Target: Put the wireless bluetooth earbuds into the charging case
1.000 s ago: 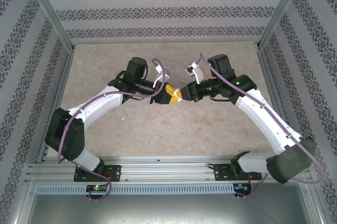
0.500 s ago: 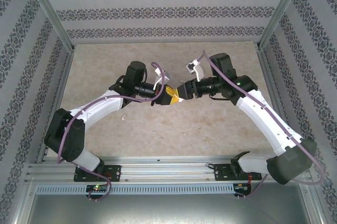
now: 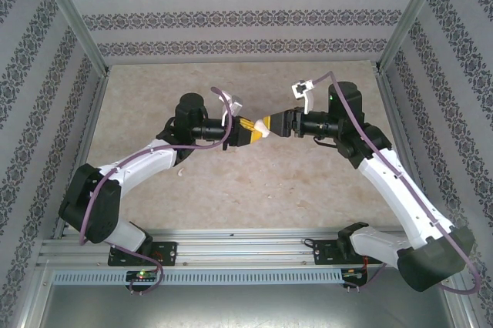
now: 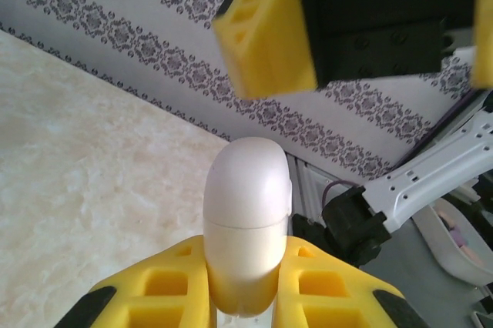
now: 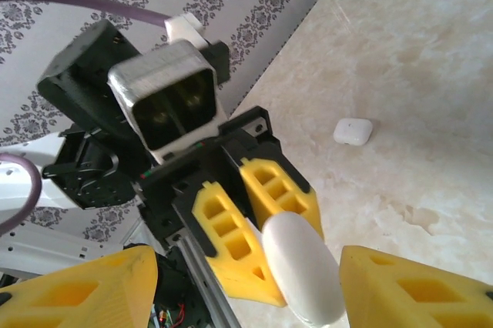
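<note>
Pinching a shut white charging case by its lower half in the left gripper, yellow fingers pressing in from both sides and leaving the rounded lid end and its seam sticking out free, probably so as to offer the lid to the other arm. Holding it up in the air between the two arms, well above the worktop, rather than resting it down, likely for giving both grippers room around it. Facing it just beyond with the right gripper, fingers spreading wide and flanking the case on either side without touching, seemingly standing ready either for closing on the lid end or for backing clear; impossible to tell which. Impossible to tell, too, whether carrying any earbuds inside, with the lid closed and the seam tight. Lying farther off on the marbled worktop, apart from both arms, a second white case, also closed, apparently waiting its turn. Rising behind everything, the patterned wall of the enclosure. Judging the step in hand as getting the lid open, with the insertion proper not yet begun.
</note>
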Controlling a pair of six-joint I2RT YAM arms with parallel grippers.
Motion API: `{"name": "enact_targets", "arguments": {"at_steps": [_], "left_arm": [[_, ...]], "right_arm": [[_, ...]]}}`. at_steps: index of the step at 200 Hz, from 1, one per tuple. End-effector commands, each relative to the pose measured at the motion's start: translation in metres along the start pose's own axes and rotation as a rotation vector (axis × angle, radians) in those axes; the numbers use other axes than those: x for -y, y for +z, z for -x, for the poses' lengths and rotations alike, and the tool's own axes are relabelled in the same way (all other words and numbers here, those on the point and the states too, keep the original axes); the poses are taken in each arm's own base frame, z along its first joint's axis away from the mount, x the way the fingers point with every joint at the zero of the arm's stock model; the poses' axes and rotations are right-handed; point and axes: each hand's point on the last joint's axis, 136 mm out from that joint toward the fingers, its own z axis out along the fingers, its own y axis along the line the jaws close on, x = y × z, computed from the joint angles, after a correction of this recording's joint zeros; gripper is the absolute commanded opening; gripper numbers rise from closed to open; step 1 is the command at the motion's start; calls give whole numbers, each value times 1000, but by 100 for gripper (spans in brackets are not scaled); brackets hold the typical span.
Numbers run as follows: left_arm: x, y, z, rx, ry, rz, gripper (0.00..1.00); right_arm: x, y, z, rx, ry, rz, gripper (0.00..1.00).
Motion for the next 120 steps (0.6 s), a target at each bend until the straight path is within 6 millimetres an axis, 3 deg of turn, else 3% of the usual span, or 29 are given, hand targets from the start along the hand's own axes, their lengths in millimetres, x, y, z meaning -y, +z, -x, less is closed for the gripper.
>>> {"name": "enact_targets", "arguments": {"at_steps": [1, 77, 120], "left_arm": [[27, -4, 21, 50, 49, -67, 0], [43, -11, 28, 47, 69, -90, 0], [43, -13, 32, 61, 47, -91, 0]], "right_arm": [[1, 3, 4, 21, -16, 12, 63], [-11, 11, 1, -17, -39, 128, 55], [-17, 15, -5, -42, -49, 167, 56]]}}
